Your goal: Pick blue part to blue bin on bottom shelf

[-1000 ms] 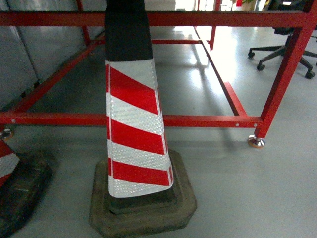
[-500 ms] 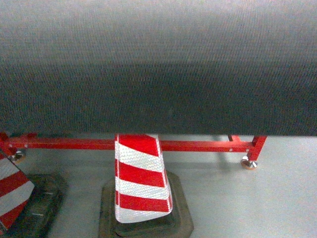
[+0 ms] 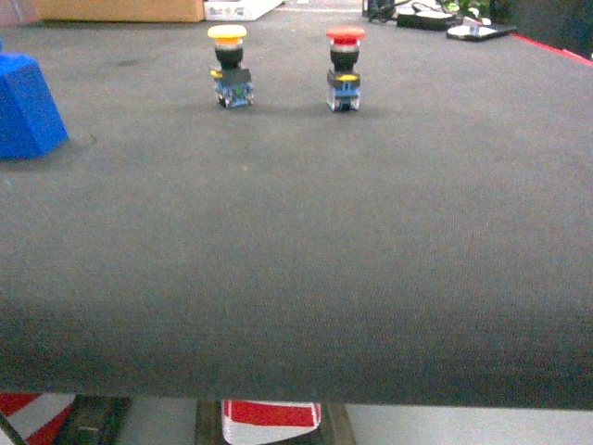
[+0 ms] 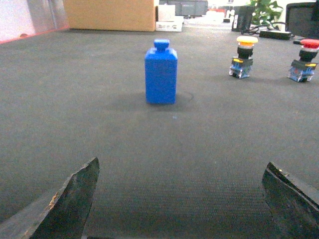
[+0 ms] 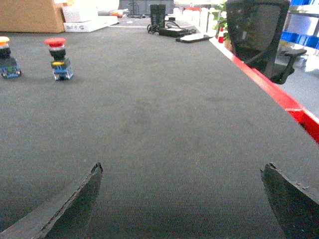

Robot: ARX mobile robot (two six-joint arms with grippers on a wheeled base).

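Observation:
The blue part [image 4: 161,73], a bottle-shaped block with a small knob on top, stands upright on the dark mat [image 4: 164,149], straight ahead of my left gripper [image 4: 180,172]. The head view catches only its edge, blue part [image 3: 26,107], at the far left. My left gripper is open, fingers wide apart and empty, well short of the part. My right gripper [image 5: 182,169] is also open and empty over bare mat [image 5: 164,124]. Neither gripper shows in the head view. Blue bins on a shelf show at the top right of my right wrist view.
A yellow-capped push button [image 3: 230,67] and a red-capped push button [image 3: 344,69] stand at the back of the mat. A cardboard box [image 4: 110,15] sits behind. The table's red edge [image 5: 279,94] and an office chair [image 5: 256,30] lie right. A striped cone [image 3: 271,413] stands below.
The head view has risen from the floor, cone and red table frame, past the table's front edge, to look across the tabletop.

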